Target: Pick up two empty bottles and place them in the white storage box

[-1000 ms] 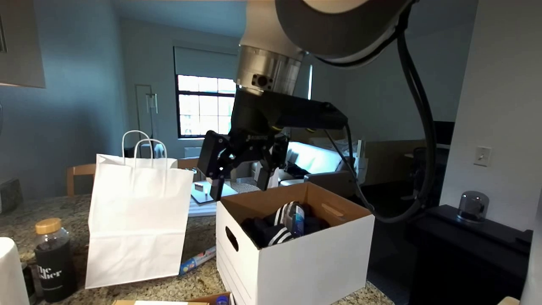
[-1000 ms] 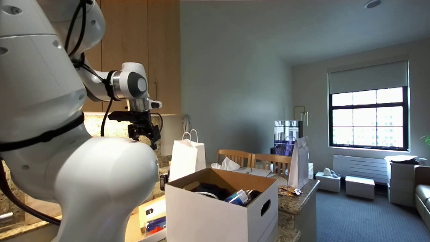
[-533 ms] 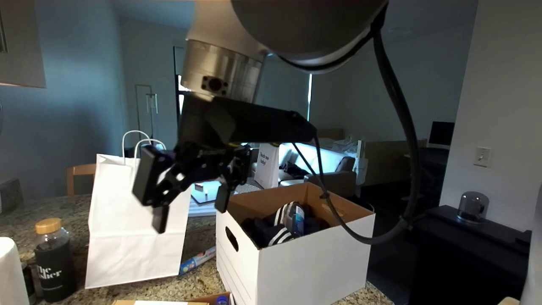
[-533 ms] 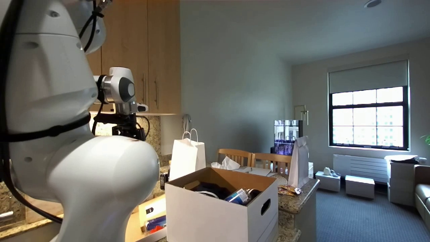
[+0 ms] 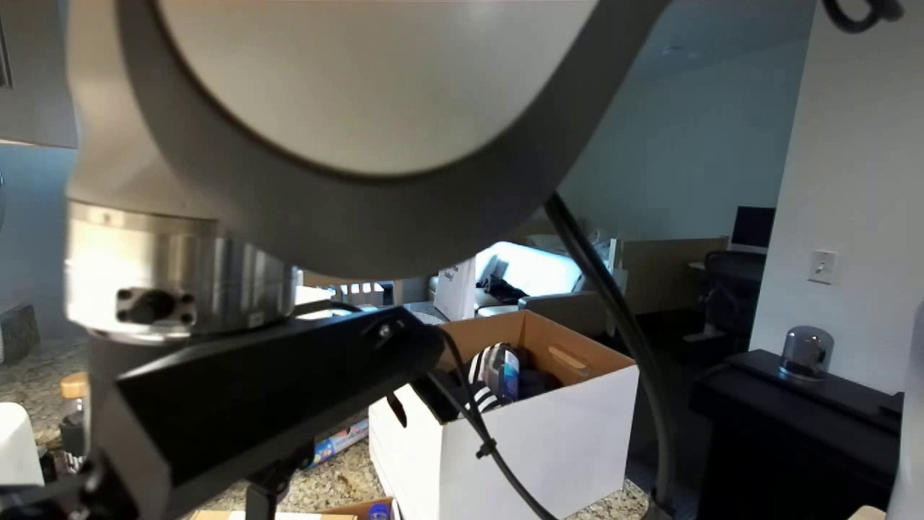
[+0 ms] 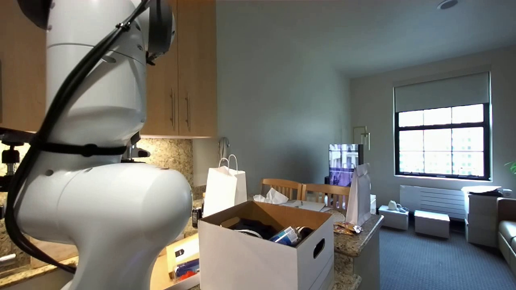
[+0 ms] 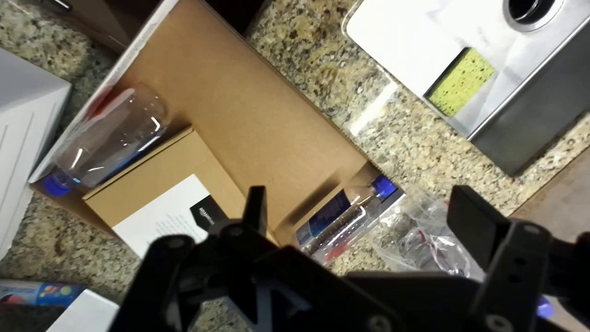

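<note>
Lying in a shallow brown cardboard tray, a clear plastic bottle with a blue cap filled the gap between the tray's wall and a flat brown cardboard box with a white label. A second clear plastic bottle, also blue-capped, lay along the tray's opposite end. Just beside the tray stood the large white cardboard storage box, seen in both exterior views, upright and open-topped; a clear blue-labelled bottle and dark cloth with white stripes lay in it.

The black two-fingered gripper hung over the tray with its fingers spread wide, holding nothing; in the wrist view the second bottle showed between them (how far below, I could not tell).

The white-and-grey robot arm was sharply bent. In an exterior view its broad round joint filled the upper part, the silver-ringed wrist pointed downward at the left, and the lower edge cut off most of the gripper; in an exterior view the white rounded shoulder hid nearly all of the wrist.

Crumpled clear plastic lay just beside the tray, and a yellow-green sponge sat in a steel sink set into the speckled granite counter.
</note>
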